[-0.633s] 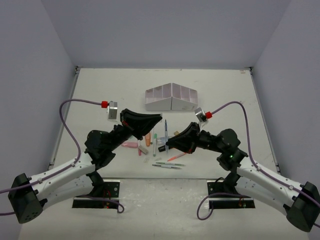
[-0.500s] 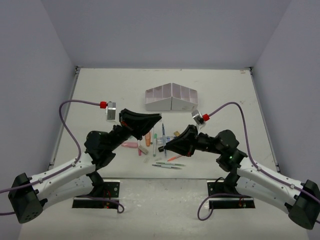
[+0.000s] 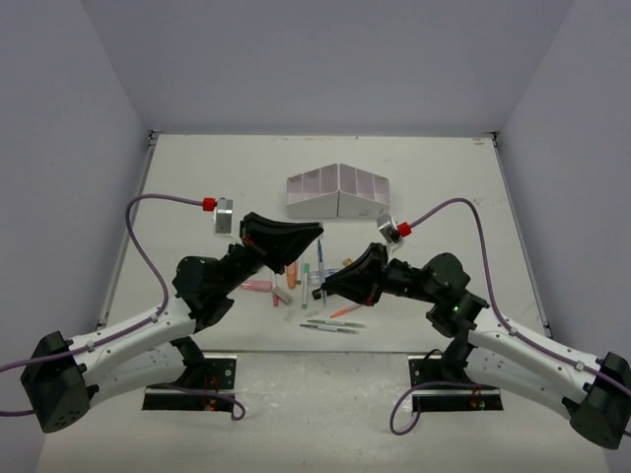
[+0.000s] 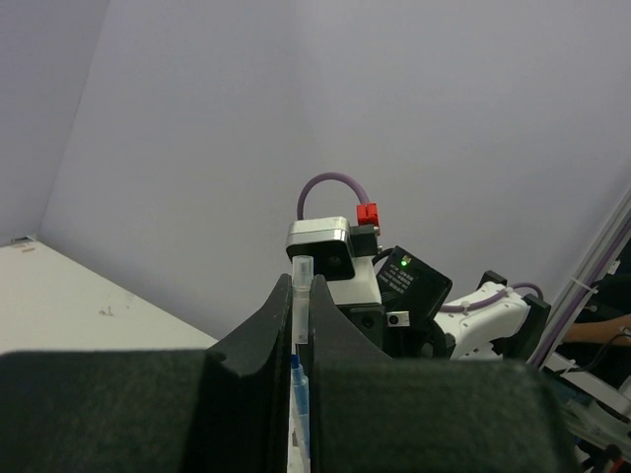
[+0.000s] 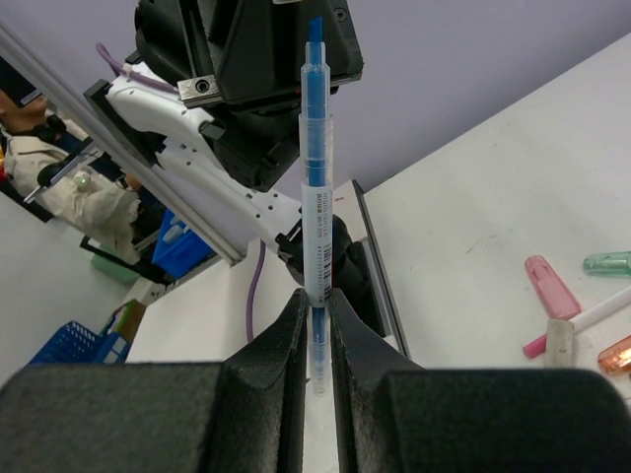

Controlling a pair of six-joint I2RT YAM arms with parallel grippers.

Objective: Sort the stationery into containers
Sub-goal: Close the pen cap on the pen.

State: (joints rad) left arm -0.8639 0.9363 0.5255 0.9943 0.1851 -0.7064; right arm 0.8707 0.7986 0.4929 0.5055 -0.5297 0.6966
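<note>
The blue pen [image 5: 315, 187] is slim, with a translucent blue barrel, a white printed label band and a narrower blue tip. It stands up out of the right fingers [image 5: 264, 384], which pinch its lower part, held above the loose pens [image 3: 333, 323] at the middle of the surface [image 3: 197, 177]. The left fingers [image 4: 258, 335] are pressed together on a small clear cap. The white organiser box [image 3: 338, 192] sits at the far middle, well apart from both, its top sloping like a wedge.

Against the view about half a second back, the right fingers and their pen have barely moved — and the left arm has edged slightly right.

The pen's bottom end shows in the slit between the right fingers. From overhead the arms cover some of the loose pens, but the box's compartments can be made out.
</note>
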